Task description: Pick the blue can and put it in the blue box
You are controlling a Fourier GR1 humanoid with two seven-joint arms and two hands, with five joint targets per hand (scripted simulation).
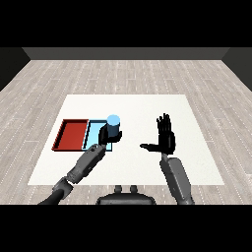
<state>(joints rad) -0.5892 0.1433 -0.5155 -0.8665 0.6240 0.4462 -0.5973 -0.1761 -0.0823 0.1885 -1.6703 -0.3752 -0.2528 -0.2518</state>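
Bench [147, 167], white, seen from the robot's head, with wooden floor [128, 74] around it. Two trays lie side by side at the left: a red tray [70, 135] and, to its right and touching it, a blue tray [92, 134].

The blue can [113, 127] stands upright, its long axis vertical and its pale round top facing up. It sits at the right end of the blue tray, over or just at its right rim; whether it rests on the tray floor or is held slightly above it cannot be told.

The left hand [104, 135] is at the can, on its near left side. Its fingers are curled round the can's lower body, so the can is in its hold. The left forearm reaches in from the lower left corner.

The right hand [167, 138] is well apart to the right, above bare bench. Its fingers are straight and point up, the thumb sticks out to the left, and it holds nothing.

The left hand is the one nearer the can and the trays. Judging from this, what remains is to set the can down inside the blue tray and let go.

No brand, label or writing can be read on anything.
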